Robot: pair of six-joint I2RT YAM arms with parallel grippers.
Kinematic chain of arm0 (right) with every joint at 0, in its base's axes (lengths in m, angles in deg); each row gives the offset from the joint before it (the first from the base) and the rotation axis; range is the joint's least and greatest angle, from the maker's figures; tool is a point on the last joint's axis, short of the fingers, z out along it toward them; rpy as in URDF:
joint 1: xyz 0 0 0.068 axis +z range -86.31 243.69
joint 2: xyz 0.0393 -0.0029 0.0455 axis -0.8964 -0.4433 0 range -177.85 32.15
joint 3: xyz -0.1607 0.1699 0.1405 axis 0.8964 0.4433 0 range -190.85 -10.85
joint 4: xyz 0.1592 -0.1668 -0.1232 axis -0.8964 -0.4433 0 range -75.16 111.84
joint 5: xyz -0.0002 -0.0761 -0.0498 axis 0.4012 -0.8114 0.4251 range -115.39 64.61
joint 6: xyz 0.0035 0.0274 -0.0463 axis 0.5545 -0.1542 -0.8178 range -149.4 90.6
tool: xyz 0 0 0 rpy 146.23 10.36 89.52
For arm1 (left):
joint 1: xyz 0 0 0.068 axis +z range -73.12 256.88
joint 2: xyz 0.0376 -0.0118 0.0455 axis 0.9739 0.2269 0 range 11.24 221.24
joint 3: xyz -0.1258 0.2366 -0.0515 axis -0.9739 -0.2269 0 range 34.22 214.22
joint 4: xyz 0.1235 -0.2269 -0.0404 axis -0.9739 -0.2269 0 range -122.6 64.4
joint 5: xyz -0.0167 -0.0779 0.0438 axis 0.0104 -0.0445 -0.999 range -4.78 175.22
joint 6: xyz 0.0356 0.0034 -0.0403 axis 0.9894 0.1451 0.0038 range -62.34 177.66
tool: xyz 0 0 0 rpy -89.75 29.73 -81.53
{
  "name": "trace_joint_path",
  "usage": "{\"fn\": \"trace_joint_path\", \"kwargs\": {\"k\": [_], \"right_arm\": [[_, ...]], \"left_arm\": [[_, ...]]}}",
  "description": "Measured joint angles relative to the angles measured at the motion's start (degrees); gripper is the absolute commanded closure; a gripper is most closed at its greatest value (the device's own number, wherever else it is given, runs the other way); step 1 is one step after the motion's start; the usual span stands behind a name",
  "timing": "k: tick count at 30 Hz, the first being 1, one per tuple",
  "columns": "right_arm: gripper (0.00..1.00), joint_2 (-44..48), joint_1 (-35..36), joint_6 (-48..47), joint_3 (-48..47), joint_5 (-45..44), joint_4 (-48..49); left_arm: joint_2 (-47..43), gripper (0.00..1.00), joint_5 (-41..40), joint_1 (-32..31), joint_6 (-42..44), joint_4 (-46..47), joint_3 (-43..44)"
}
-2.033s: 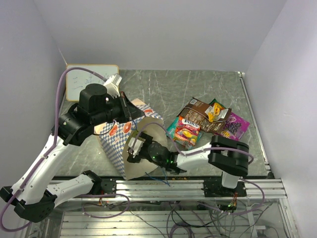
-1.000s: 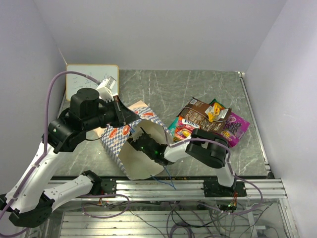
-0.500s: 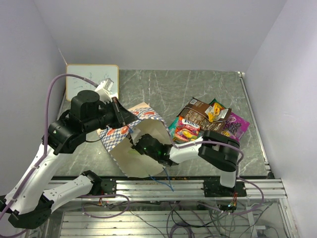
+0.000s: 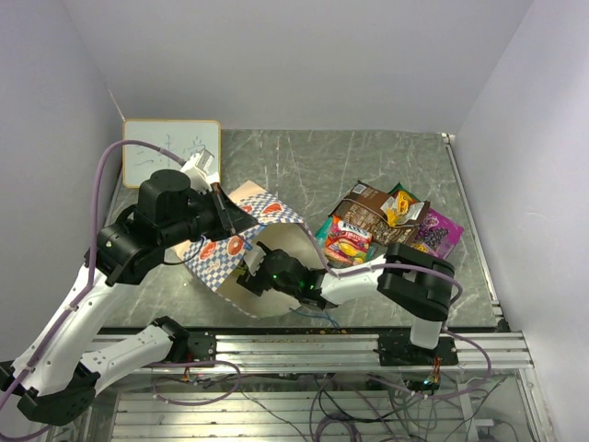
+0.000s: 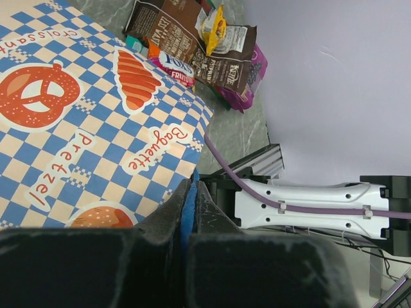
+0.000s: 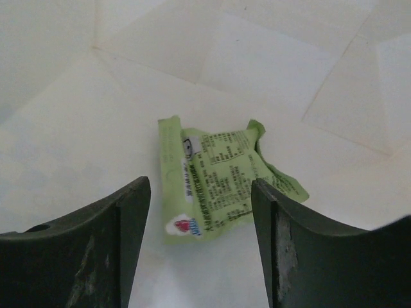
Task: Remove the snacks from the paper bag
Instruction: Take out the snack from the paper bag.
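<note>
The paper bag [image 4: 221, 247] lies on its side, its mouth facing the right arm. My left gripper [image 4: 235, 214] is shut on the bag's blue cord handle and holds it up. My right gripper [image 4: 254, 276] reaches into the mouth. In the right wrist view its jaws [image 6: 199, 192] stand open, and a small green packet [image 6: 218, 186] lies on the bag's pale inner wall just past the fingertips, untouched. Other snacks lie in a pile on the table to the right: a brown bag [image 4: 373, 216], a purple packet [image 4: 438, 232] and an orange-red packet [image 4: 344, 245].
A small whiteboard [image 4: 170, 147] lies at the back left. An aluminium rail [image 4: 304, 345] runs along the near edge, another rail [image 4: 469, 221] along the right side. Walls close in the left, back and right. A blue cord [image 4: 308, 318] trails from the bag's mouth.
The left gripper has tipped the bag so that its mouth sits lower and flatter. The right arm's elbow has swung out to the right, with its gripper still inside the mouth.
</note>
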Motion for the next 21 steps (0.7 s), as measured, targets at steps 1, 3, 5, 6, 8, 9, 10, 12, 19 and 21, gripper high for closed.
{"fn": "trace_joint_path", "kwargs": {"k": [1, 3, 5, 6, 8, 9, 10, 12, 19, 21], "right_arm": [[0.33, -0.39, -0.07, -0.20, -0.07, -0.02, 0.15], [0.22, -1.84, -0.42, -0.46, -0.61, -0.09, 0.44], [0.09, -3.65, -0.85, -0.83, -1.38, 0.00, 0.44], [0.08, -4.46, -1.09, -1.22, -1.68, 0.09, 0.48], [0.09, -5.75, -1.51, -1.97, -2.23, 0.52, 0.87], [0.10, -6.49, -1.79, -2.23, -2.71, 1.03, 1.40], [0.12, -7.32, -2.12, -2.32, -3.41, 1.46, 2.01], [0.20, -8.63, -2.60, -2.34, -4.55, 2.23, 2.82], [0.64, -12.13, -3.58, -0.26, -6.27, 3.93, 5.53], [0.70, -12.15, -3.58, 0.09, -6.21, 3.87, 5.49]], "left_arm": [[0.00, 0.93, 0.00, 0.00, 0.02, 0.02, 0.00], [0.13, 0.93, 0.00, 0.00, 0.07, 0.00, 0.00], [0.28, 0.93, 0.02, 0.00, 0.20, 0.00, 0.00], [0.37, 0.93, 0.04, 0.00, 0.26, 0.00, 0.00], [0.42, 0.93, 0.22, 0.00, 0.28, 0.02, 0.00], [0.42, 0.93, 0.44, 0.00, 0.28, 0.04, 0.00], [0.39, 0.93, 0.68, 0.00, 0.26, 0.13, -0.02], [0.35, 0.93, 1.07, 0.00, 0.26, 0.66, -0.31], [0.24, 0.93, 1.31, 0.00, 0.26, 0.70, -0.81], [0.17, 0.93, 1.29, 0.00, 0.26, 0.48, -0.81]]}}
